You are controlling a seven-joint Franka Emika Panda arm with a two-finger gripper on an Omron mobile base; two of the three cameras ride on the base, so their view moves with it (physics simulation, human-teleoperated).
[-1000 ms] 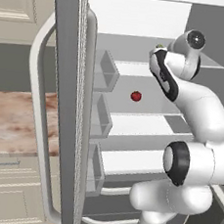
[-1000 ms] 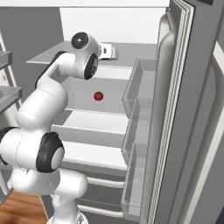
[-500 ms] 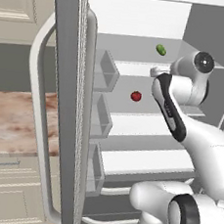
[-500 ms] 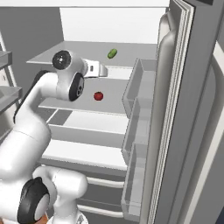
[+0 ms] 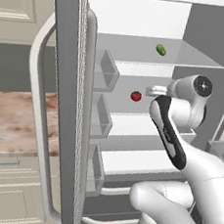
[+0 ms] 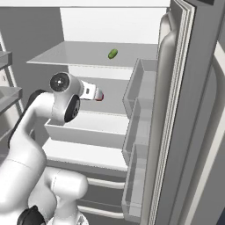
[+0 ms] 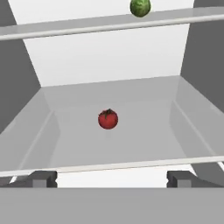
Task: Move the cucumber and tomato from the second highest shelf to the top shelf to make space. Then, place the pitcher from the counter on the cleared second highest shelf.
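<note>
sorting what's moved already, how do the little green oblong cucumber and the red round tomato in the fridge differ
Colour and shape: the small bright green oblong cucumber is elongated, while the small red tomato is a ball with a dark stem tuft.
Shelf: the cucumber lies on the top shelf; the tomato sits on the second highest shelf, one level below.
Gripper: the hand view faces the tomato, with the cucumber at its upper edge.
Shared: both are small, similar in size and ungripped.

Two base views flanking the arm, both facing the open fridge, hand view close along second highest shelf (image 7: 131, 144)
</note>
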